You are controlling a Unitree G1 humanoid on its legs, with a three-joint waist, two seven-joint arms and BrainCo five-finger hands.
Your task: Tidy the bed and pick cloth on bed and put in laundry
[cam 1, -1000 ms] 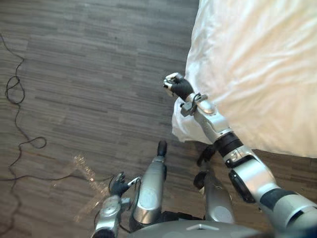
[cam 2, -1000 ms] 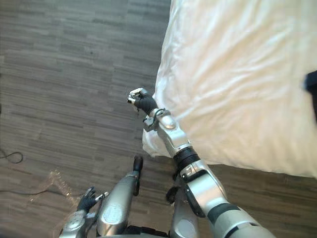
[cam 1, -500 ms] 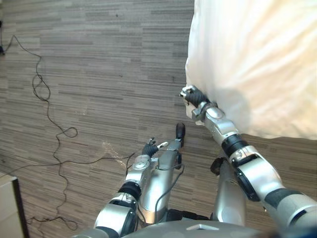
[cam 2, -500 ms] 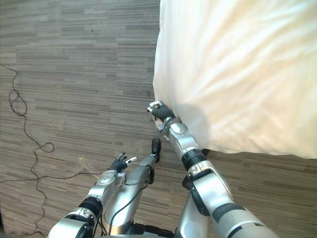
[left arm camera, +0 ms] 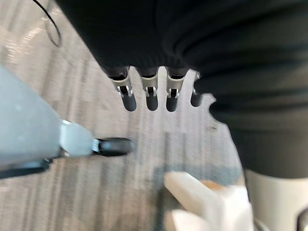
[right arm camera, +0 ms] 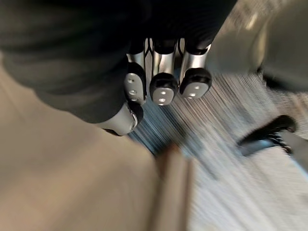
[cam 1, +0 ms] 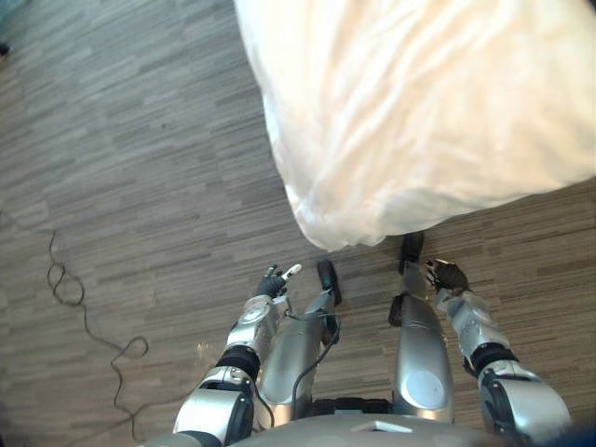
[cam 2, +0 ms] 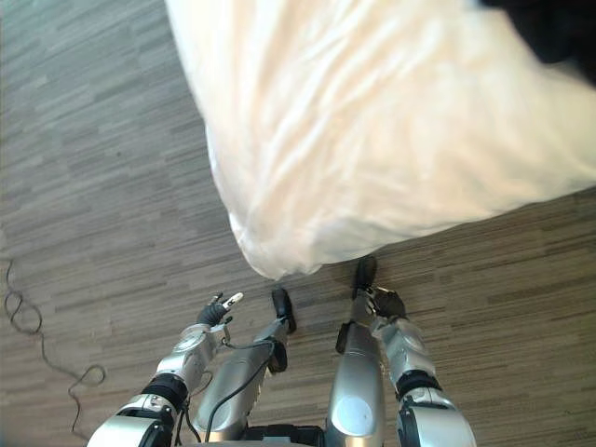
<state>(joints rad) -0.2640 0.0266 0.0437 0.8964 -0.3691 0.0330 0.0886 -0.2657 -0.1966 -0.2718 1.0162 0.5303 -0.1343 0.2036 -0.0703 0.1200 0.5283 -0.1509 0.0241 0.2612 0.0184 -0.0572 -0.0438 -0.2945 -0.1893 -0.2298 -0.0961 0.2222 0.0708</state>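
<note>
Overhanging grey plank floor (cam 1: 140, 140) | white duvet (cam 1: 419, 112), rumpled corner

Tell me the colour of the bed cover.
The bed cover is plain white, no pattern; best seen in the left eye view.

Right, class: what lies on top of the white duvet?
A dark cloth lies at the duvet's far edge, partly cut off by the view's edge. The bed beneath the duvet is covered and cannot be seen.
</note>
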